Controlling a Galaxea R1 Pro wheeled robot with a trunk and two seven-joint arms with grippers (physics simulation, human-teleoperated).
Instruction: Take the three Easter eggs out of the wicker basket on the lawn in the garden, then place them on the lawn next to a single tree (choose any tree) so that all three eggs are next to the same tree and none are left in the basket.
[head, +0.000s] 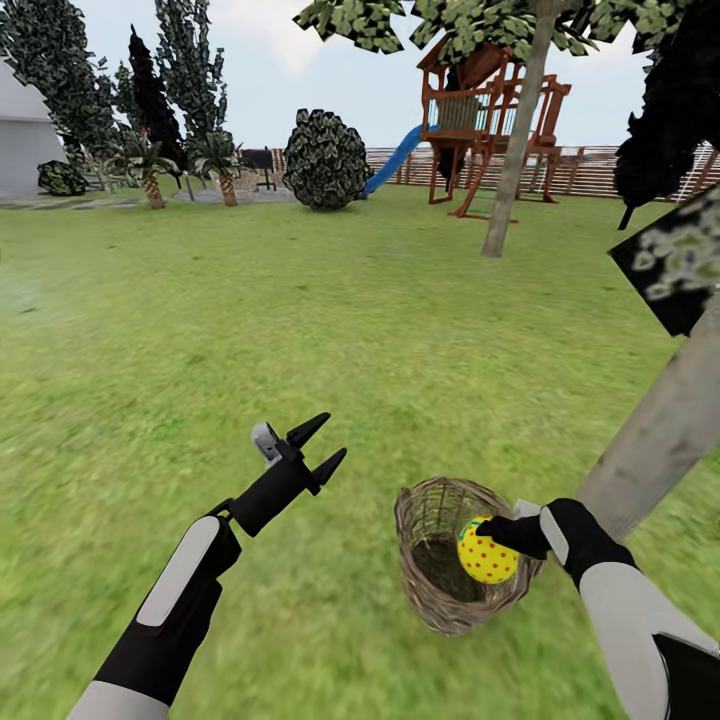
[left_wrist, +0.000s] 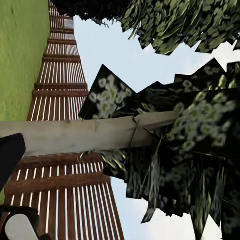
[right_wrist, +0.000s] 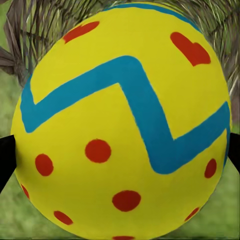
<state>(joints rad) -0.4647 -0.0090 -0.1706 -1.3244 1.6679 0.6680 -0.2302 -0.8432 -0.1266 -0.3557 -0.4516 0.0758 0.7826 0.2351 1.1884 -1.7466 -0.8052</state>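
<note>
One Easter egg (head: 484, 556), yellow with red dots, hangs at the right inner rim of the wicker basket (head: 428, 530), and my right gripper (head: 500, 540) is shut on it. The right wrist view has the egg (right_wrist: 120, 125) up close with its blue zigzag, black fingertips (right_wrist: 5, 160) at both sides and basket weave (right_wrist: 30, 25) behind. What I see of the basket's inside is dark, with no other egg showing. The basket stands on the lawn (head: 250, 330) beside a leaning pale tree trunk (head: 660, 430). My left gripper (head: 315, 448) is open and empty, raised left of the basket.
A second pale-trunked tree (head: 515, 140) stands farther back before a wooden play tower (head: 480, 110) with a blue slide. A round bush (head: 326, 160), palms and a slatted fence (head: 590, 165) line the far edge. The left wrist view shows the trunk (left_wrist: 75, 135), leaves and fence.
</note>
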